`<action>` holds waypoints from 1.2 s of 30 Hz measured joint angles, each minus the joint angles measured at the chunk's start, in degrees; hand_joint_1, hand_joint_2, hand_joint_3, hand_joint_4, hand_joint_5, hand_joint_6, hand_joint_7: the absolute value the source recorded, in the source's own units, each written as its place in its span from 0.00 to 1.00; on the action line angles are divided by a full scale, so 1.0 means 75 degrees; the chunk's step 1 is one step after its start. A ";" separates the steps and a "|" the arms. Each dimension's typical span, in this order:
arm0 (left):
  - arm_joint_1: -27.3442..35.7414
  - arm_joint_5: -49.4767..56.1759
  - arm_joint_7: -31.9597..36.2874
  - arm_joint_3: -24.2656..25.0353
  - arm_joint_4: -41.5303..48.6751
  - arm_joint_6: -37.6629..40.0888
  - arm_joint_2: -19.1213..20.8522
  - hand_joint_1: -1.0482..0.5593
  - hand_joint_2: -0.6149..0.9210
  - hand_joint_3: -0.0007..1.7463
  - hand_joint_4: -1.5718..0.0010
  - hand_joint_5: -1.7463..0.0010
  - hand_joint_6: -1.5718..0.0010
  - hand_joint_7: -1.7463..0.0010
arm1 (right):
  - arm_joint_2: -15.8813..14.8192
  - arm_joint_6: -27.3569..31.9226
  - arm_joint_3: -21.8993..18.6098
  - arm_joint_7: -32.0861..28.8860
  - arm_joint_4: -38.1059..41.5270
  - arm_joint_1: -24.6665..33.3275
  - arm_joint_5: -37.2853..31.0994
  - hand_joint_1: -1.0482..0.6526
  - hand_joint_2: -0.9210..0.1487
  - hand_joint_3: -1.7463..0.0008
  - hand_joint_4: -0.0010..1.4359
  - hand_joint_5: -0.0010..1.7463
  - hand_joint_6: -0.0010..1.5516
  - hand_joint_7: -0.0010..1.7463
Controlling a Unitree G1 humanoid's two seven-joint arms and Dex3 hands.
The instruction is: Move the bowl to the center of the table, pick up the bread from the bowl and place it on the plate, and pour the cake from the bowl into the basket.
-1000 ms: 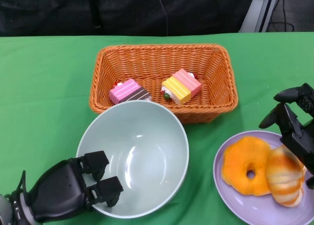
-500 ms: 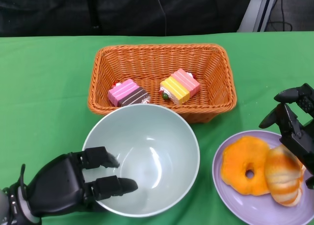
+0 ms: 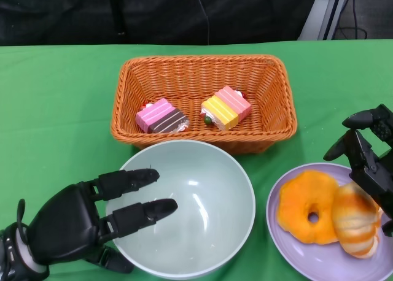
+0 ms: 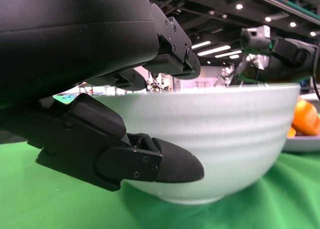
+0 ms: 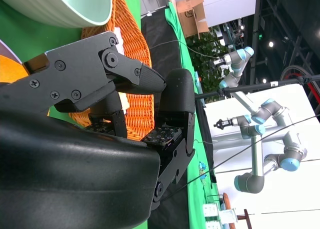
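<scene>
The pale green bowl (image 3: 196, 213) stands upright and empty in front of the basket; the left wrist view shows its ribbed wall (image 4: 220, 134) on the cloth. My left hand (image 3: 86, 223) lies at its left rim, fingers stretched out straight over the rim and the thumb outside the wall, gripping nothing. The orange wicker basket (image 3: 264, 130) holds a pink-and-brown cake (image 3: 161, 116) and a pink-and-yellow cake (image 3: 226, 107). On the purple plate (image 3: 288, 250) lie a ring-shaped bread (image 3: 301, 206) and a striped roll (image 3: 356, 223). My right hand (image 3: 368, 161) hovers at the plate's right side, fingers apart and empty.
Green cloth covers the table (image 3: 55, 109). The basket's front wall stands just behind the bowl's far rim. The plate lies close to the bowl's right. A black backdrop runs behind the table's far edge.
The bowl has shifted right and toward me and settled level. My left hand's fingers, curled on the rim before, have straightened and let go. The right hand has stayed put.
</scene>
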 measured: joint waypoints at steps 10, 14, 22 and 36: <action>0.0024 -0.0410 -0.0013 0.0134 0.0098 -0.0469 0.0098 0.00 1.00 0.24 0.97 1.00 0.93 1.00 | -0.0001 0.0000 0.0000 0.0012 0.0039 0.0000 0.0003 0.57 0.14 0.53 0.52 1.00 0.40 0.86; 0.0030 -0.0713 -0.0133 0.0306 0.0118 -0.0678 0.0130 0.00 1.00 0.21 0.99 1.00 0.96 1.00 | -0.0002 0.0000 0.0001 0.0016 0.0040 0.0000 0.0004 0.57 0.15 0.53 0.52 1.00 0.40 0.86; 0.0289 -0.2439 -0.1809 0.1331 0.0244 -0.2153 0.0147 0.04 1.00 0.26 0.96 0.99 0.92 0.98 | -0.0001 -0.0004 0.0011 0.0007 0.0044 -0.0001 -0.0006 0.57 0.14 0.54 0.53 1.00 0.39 0.87; 0.1162 -0.7902 -0.7170 0.4426 0.0612 -0.3600 -0.1433 0.52 1.00 0.12 0.46 0.91 0.49 0.96 | 0.0006 -0.0124 0.0041 -0.0003 0.0078 -0.0004 -0.0015 0.56 0.16 0.53 0.53 1.00 0.39 0.87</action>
